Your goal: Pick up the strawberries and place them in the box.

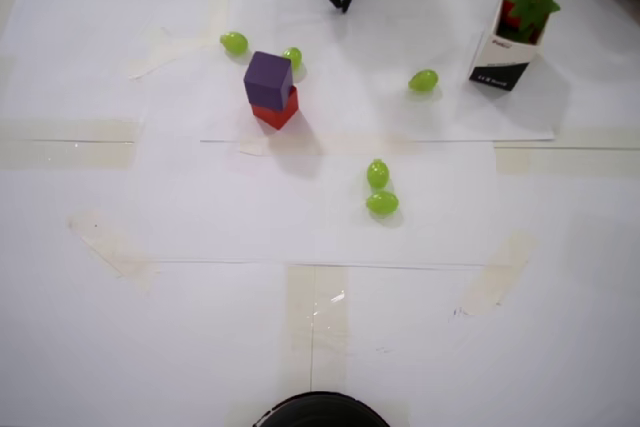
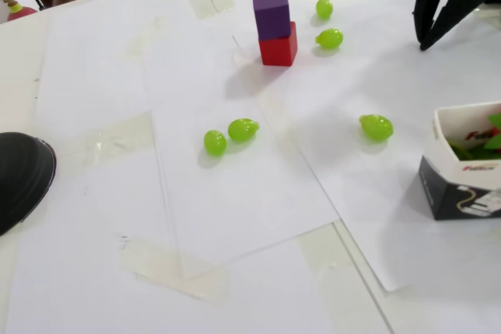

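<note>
White paper sheets taped over the counter (image 1: pixel 120 347), seams of tape crossing the lower half of the overhead view.

Arm: only the gripper (image 1: pixel 343 5) shows, top centre of the overhead view, upper right corner of the fixed view (image 2: pixel 423 43). Dark fingers come to a point just above the paper; jaws together, nothing between them. We judge it parked clear of the objects.

Box (image 1: pixel 510 42), upper right of the overhead view, right edge of the fixed view (image 2: pixel 462 185). White, black band at base, open top up.

Strawberries (image 1: pixel 528 5): green leafy tops and some red show inside the box mouth; we cannot count them. None lies loose on the paper, so we judge the task at or near its end.

Purple cube (image 1: pixel 268 79) stacked on red cube (image 1: pixel 278 111), upper centre left.

Five green grapes (image 1: pixel 423 80) scattered: two flanking the cubes, one near the box, two touching mid-frame. Distractors, we judge.
</note>
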You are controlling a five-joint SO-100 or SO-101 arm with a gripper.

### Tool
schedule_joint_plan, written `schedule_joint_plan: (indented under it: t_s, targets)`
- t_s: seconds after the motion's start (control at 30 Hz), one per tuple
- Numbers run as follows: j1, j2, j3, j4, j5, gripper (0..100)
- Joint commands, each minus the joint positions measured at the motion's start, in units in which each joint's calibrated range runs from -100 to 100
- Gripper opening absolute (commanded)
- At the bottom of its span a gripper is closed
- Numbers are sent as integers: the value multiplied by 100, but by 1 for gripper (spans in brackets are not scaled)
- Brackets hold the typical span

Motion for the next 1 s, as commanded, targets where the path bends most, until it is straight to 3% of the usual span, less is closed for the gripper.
schedule_joint_plan:
  t_s: [0.0, 0.97]
  targets:
    - [-76, 5, 0, 115, 10, 0]
    - [5, 5, 0, -171, -195, 0]
